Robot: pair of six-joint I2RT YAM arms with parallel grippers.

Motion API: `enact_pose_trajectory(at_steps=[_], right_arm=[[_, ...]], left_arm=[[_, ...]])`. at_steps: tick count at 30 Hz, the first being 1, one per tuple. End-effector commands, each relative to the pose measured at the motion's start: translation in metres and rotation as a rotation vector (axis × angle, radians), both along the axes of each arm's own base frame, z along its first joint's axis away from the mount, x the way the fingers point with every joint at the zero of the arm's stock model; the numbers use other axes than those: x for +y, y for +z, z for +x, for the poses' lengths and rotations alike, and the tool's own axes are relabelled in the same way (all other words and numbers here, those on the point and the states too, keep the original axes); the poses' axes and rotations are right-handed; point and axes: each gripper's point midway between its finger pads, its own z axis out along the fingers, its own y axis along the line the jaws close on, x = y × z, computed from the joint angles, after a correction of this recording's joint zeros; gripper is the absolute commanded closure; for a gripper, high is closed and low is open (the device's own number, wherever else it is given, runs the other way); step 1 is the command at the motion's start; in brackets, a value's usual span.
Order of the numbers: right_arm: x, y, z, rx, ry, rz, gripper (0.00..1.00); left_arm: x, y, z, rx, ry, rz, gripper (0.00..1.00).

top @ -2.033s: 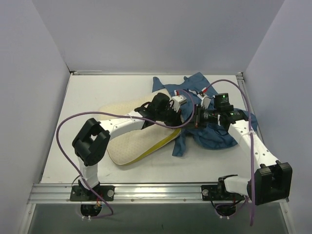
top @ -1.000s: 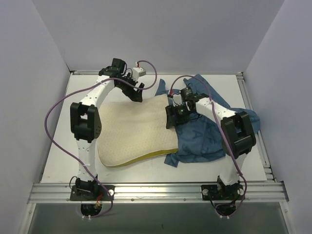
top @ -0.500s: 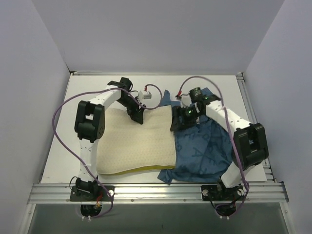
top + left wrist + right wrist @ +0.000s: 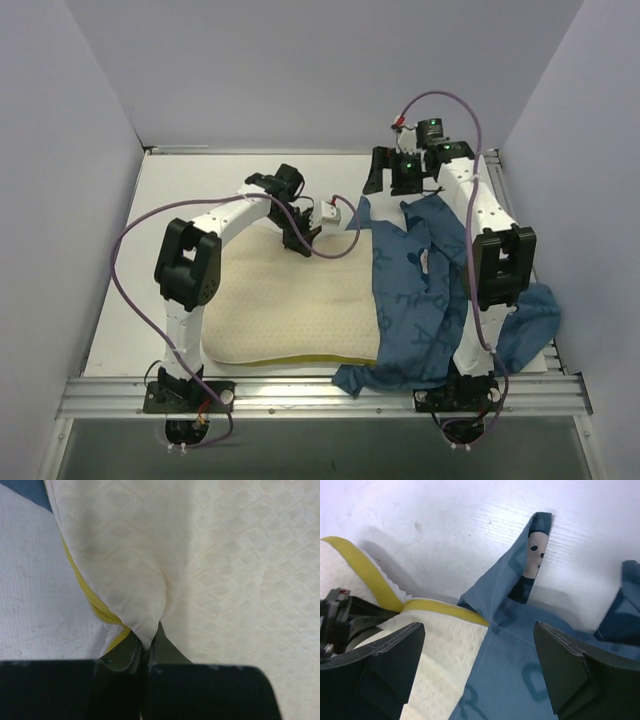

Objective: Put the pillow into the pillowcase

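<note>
Cream pillow point(image 4: 290, 310) lies flat on the worktop point(image 4: 200, 190), by the near edge. The blue case point(image 4: 415, 310) covers its right end. The left claw point(image 4: 147, 647) is closed, pinching the pillow's far edge. The right claw point(image 4: 479, 630) is wide open and holds nothing, by the far right corner. I think it should grab the case's rim and pull left while the pinch holds firm.

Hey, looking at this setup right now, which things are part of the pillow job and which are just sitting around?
Part of the job:
- pillow, its edge pinched in the shut left gripper
- pillowcase, covering the pillow's right end
- right gripper, open

Just there:
- table
- purple cables
- front rail
</note>
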Motion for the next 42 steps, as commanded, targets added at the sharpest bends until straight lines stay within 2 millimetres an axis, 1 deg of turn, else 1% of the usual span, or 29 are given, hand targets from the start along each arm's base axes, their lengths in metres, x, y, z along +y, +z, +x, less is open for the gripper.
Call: enact_pose_trajectory(at_steps=[1,3,6,7,11,12,13,14,15,16,18,19,20,21,22,26,27,29,30,31,33,34,36,37,38,39,40,41,42], right_arm=[[0.006,-0.042,-0.006,0.101,0.023,-0.108,0.05],[0.004,-0.065,-0.01,0.159,0.038,-0.129,0.07],[0.003,-0.083,-0.022,0.239,0.069,-0.142,0.1],[0.007,-0.085,-0.031,0.282,0.092,-0.12,0.11],[0.023,-0.088,-0.051,0.36,0.17,-0.08,0.18],[0.027,-0.091,-0.052,0.361,0.201,-0.08,0.22],[0.032,-0.09,-0.055,0.367,0.222,-0.072,0.38],[0.039,-0.089,-0.055,0.375,0.234,-0.045,0.46],[0.043,-0.086,-0.054,0.37,0.239,-0.031,0.53],[0.048,-0.077,-0.049,0.346,0.248,-0.008,0.68],[0.062,-0.062,-0.049,0.329,0.276,0.054,0.74],[0.067,-0.053,-0.047,0.307,0.29,0.073,0.84],[0.072,-0.047,-0.048,0.317,0.278,0.095,0.88],[0.081,-0.038,-0.052,0.306,0.299,0.114,0.92],[0.084,-0.034,-0.053,0.297,0.306,0.116,0.99],[0.105,-0.015,-0.06,0.284,0.323,0.153,1.0],[0.109,-0.008,-0.062,0.304,0.294,0.179,1.0],[0.124,0.008,-0.059,0.276,0.294,0.239,1.0],[0.129,0.021,-0.058,0.256,0.284,0.267,1.0],[0.139,0.032,-0.051,0.231,0.262,0.311,1.0],[0.146,0.048,-0.041,0.192,0.228,0.352,1.0],[0.15,0.058,-0.028,0.158,0.198,0.385,1.0],[0.154,0.061,-0.011,0.106,0.167,0.387,1.0],[0.155,0.077,0.002,0.031,0.162,0.396,1.0],[0.156,0.082,0.012,0.0,0.148,0.397,1.0],[0.157,0.078,0.025,-0.02,0.13,0.392,1.0],[0.159,0.096,0.036,-0.086,0.131,0.407,1.0],[0.16,0.101,0.043,-0.116,0.131,0.407,1.0],[0.161,0.1,0.048,-0.14,0.132,0.398,1.0]], left_arm=[[-0.006,0.025,0.0,-0.103,-0.047,-0.039,1.0],[-0.007,0.029,0.003,-0.13,-0.043,-0.041,1.0],[-0.011,0.04,0.007,-0.158,-0.034,-0.056,1.0],[-0.011,0.043,0.008,-0.162,-0.029,-0.06,1.0],[-0.017,0.052,0.008,-0.184,-0.035,-0.077,1.0],[-0.02,0.054,0.008,-0.19,-0.037,-0.085,1.0],[-0.024,0.058,0.006,-0.198,-0.048,-0.091,1.0],[-0.027,0.061,0.004,-0.202,-0.055,-0.102,1.0],[-0.031,0.063,0.003,-0.21,-0.065,-0.111,1.0],[-0.035,0.069,0.0,-0.222,-0.076,-0.123,1.0],[-0.049,0.074,-0.009,-0.242,-0.118,-0.141,1.0],[-0.053,0.08,-0.012,-0.261,-0.133,-0.153,1.0],[-0.063,0.082,-0.02,-0.271,-0.161,-0.163,1.0],[-0.07,0.089,-0.019,-0.297,-0.169,-0.183,1.0],[-0.077,0.093,-0.022,-0.3,-0.167,-0.201,1.0],[-0.104,0.128,-0.025,-0.359,-0.137,-0.312,1.0],[-0.112,0.137,-0.022,-0.385,-0.13,-0.348,1.0],[-0.119,0.149,-0.031,-0.378,-0.116,-0.388,1.0],[-0.123,0.157,-0.032,-0.4,-0.116,-0.416,1.0],[-0.122,0.154,-0.041,-0.396,-0.113,-0.416,1.0],[-0.12,0.155,-0.042,-0.417,-0.098,-0.426,1.0],[-0.111,0.147,-0.041,-0.393,-0.055,-0.409,1.0],[-0.098,0.144,-0.03,-0.361,0.023,-0.405,1.0],[-0.089,0.141,-0.024,-0.303,0.103,-0.405,1.0],[-0.065,0.13,-0.002,-0.276,0.209,-0.379,1.0],[-0.054,0.129,0.015,-0.273,0.283,-0.385,1.0],[-0.041,0.12,0.028,-0.222,0.393,-0.376,1.0],[-0.022,0.11,0.045,-0.203,0.486,-0.36,1.0],[0.01,0.109,0.079,-0.235,0.624,-0.358,1.0]])
